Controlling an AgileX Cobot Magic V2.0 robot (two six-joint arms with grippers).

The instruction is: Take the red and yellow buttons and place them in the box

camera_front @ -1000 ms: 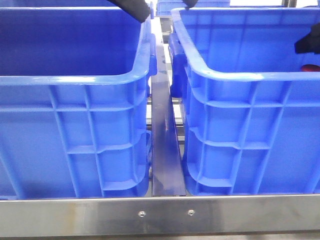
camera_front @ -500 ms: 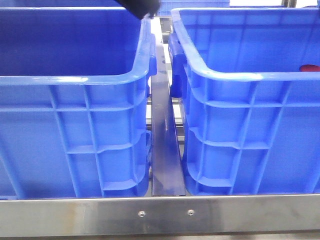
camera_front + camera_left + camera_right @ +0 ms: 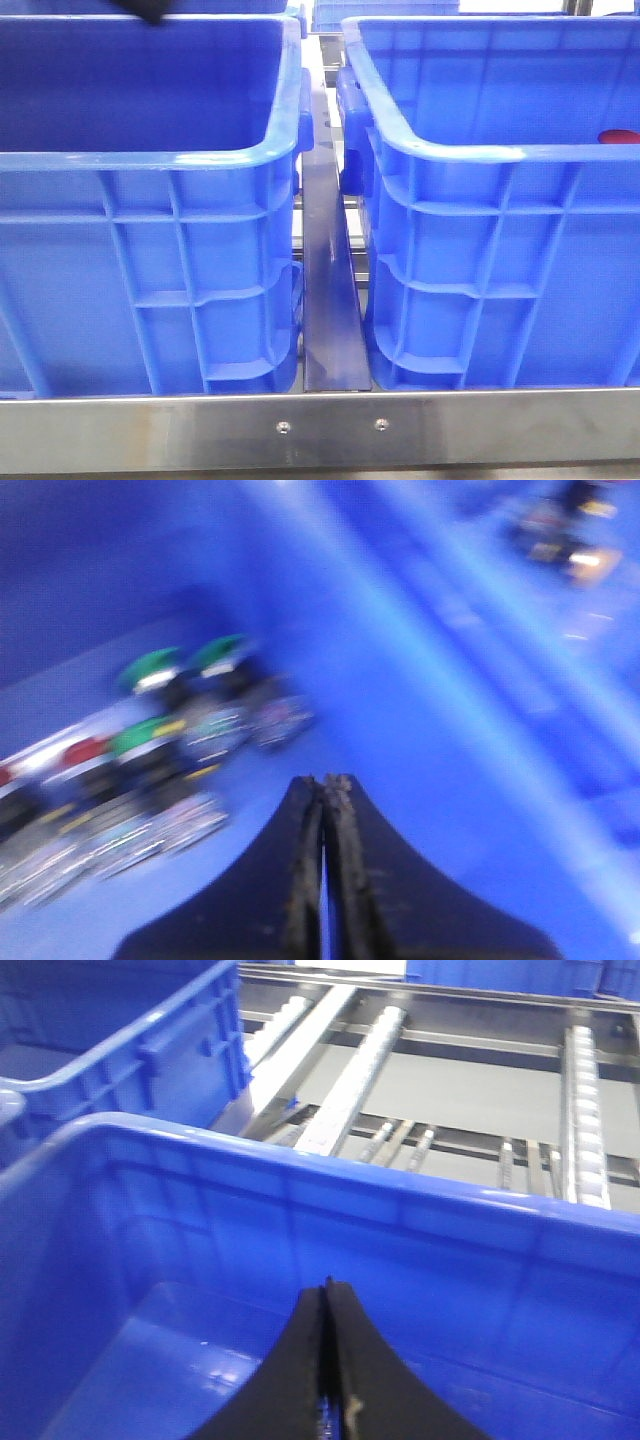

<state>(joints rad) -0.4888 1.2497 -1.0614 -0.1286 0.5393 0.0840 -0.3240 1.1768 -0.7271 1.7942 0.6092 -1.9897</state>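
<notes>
Two large blue crates fill the front view, the left crate and the right crate. A red cap shows just over the right crate's near rim at the far right. The left wrist view is blurred. In it my left gripper is shut and empty above a blue crate floor, beside a cluster of push-buttons, one with a red cap. I cannot make out a yellow button for sure. My right gripper is shut, low inside a blue crate near its far wall.
Green-capped buttons lie in the same cluster. A dark bit of the left arm shows at the top edge. A metal rail runs between the crates. A steel frame bar crosses the front. Conveyor rollers lie beyond the right crate.
The dark part of the left arm has slid left along the top edge. The right arm's dark part at the right edge has left the front view.
</notes>
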